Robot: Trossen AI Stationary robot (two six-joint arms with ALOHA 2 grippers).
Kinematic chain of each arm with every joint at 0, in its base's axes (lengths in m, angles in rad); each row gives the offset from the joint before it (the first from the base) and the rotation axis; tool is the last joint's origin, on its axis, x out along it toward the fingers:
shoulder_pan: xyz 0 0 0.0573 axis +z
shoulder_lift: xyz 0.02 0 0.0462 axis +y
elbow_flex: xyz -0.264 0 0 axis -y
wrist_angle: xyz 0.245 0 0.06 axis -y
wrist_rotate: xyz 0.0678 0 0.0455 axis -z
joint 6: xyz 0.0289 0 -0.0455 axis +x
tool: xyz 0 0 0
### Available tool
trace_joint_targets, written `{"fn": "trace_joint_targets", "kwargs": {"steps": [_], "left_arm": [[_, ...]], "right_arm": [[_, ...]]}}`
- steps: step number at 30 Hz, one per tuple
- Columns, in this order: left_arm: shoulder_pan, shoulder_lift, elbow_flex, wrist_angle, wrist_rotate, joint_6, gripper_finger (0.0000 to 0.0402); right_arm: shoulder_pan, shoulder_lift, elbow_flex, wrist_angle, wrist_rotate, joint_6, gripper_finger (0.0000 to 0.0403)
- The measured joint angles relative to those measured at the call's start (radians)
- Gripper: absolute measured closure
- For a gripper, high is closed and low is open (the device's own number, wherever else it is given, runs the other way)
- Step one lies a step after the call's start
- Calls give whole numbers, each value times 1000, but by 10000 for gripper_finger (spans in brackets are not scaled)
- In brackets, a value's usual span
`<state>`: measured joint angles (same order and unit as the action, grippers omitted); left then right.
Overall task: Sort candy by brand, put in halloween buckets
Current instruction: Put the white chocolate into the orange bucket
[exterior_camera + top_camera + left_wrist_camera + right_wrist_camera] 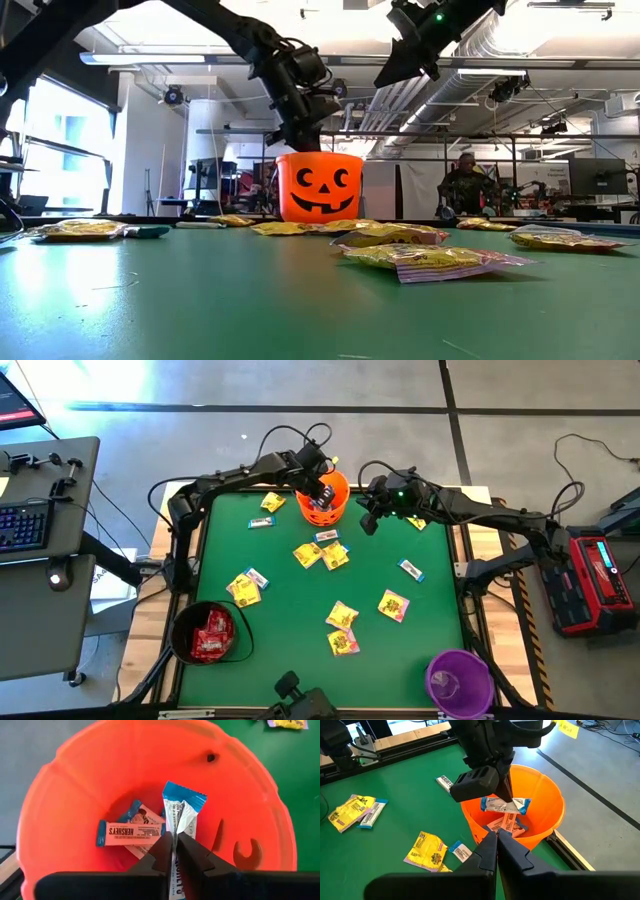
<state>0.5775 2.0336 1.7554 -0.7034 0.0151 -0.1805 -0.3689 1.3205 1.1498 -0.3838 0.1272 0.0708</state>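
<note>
The orange bucket (322,502) with a cut-out face (318,187) stands at the table's far edge. My left gripper (509,799) reaches down into its mouth, shut on a white-and-blue candy packet (502,805). A few more white-and-blue packets (130,832) lie flat on the bucket's bottom. My right gripper (369,520) hangs shut and empty just right of the bucket. Yellow packets (341,616) and white-and-blue ones (411,569) lie flat on the green mat. My left gripper pinches the white-and-blue packet near its middle (176,827) between its two fingers. The fingers slant down from above into the bucket's mouth. The packet is lifted clear, roughly level below the fingertips, above the packets on the bucket's bottom.
A black bucket (208,632) holding red packets stands at the near left corner, and a purple bucket (458,680) at the near right corner. Yellow and white-and-blue packets are scattered over the middle of the mat (290,600). A person (462,185) stands in the room beyond.
</note>
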Motion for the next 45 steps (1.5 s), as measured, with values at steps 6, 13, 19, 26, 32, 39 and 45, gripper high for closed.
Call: {"fn": "trace_joint_targets", "kwargs": {"steps": [6, 13, 19, 26, 32, 39, 45], "left_arm": [[-7, -2, 0, 0, 0, 1, 341], [-52, -2, 0, 41, -49, 2, 291], [-86, -11, 0, 119, -77, 2, 270], [-104, -85, 0, 173, -115, 1, 265], [-123, -135, -11, 233, -124, 8, 265], [-156, -152, -79, 339, -124, 1, 265], [-193, -175, -135, 375, -129, -8, 265]], "right_arm": [[0, 0, 0, 0, 0, 0, 403], [2, 0, 0, 0, 0, 0, 403], [2, 0, -2, -23, -114, 0, 403], [-6, 0, -151, 42, -299, 78, 403], [-7, 0, -329, 159, -342, 267, 403], [-7, 11, -465, 281, -346, 396, 373], [-7, 127, -450, 378, -361, 394, 294]]}}
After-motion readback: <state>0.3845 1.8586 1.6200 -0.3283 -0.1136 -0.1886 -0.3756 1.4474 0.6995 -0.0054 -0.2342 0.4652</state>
